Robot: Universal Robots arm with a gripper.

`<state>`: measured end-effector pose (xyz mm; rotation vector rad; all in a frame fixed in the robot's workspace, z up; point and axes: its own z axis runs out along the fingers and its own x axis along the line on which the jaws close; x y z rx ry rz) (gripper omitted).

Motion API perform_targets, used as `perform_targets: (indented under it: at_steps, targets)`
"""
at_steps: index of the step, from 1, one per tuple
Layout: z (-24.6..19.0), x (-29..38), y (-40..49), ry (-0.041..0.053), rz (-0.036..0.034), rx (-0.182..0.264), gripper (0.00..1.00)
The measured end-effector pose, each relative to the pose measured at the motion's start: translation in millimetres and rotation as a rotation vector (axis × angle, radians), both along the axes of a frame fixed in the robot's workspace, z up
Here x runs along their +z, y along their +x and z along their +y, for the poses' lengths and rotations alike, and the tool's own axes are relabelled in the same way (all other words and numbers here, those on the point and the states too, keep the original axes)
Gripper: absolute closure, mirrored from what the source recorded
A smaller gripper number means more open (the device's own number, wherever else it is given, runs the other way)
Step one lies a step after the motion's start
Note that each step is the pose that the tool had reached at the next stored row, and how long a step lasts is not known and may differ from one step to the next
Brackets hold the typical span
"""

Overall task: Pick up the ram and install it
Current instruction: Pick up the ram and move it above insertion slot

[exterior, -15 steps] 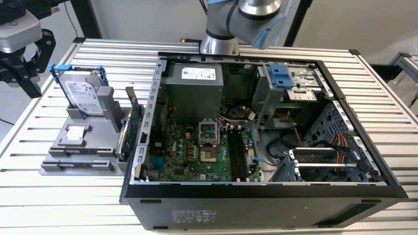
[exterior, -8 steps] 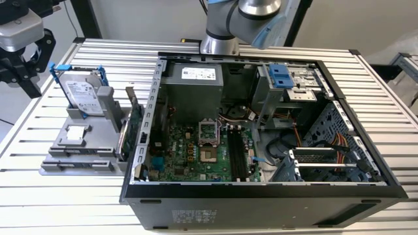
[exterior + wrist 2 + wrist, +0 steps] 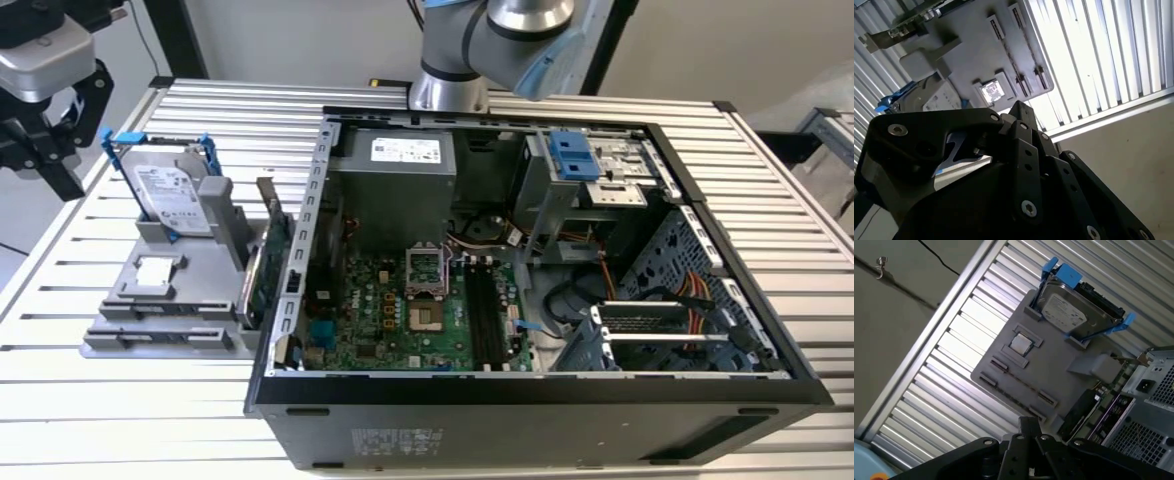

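**No ram in holder, gripper clear**

The gripper (image 3: 59, 183) hangs empty with its fingers pressed together, up at the exterior view's left, apart from the gray holder (image 3: 200, 285). No ram stands in the holder slots just beside the chip (image 3: 1020, 343). The hard drive (image 3: 167, 190) stands at the holder's rear. The green card (image 3: 274, 262) stands between the holder and the open case (image 3: 534, 392)

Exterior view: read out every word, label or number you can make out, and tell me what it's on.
No text can be read.
White hard drive label: print too small to read.
White power supply label: too small to read.
Pale case sticker: blurred, unreadable.
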<state>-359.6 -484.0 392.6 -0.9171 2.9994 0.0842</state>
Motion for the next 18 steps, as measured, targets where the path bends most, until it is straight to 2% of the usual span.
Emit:
perform_targets:
  at_steps: [7,9,18]
  targets:
    - [0.0,0.0,0.0,0.0,0.0,0.041,1.0]
    - [0.0,0.0,0.0,0.0,0.0,0.076,1.0]
    - [0.0,0.0,0.0,-0.0001,0.0,0.125,1.0]
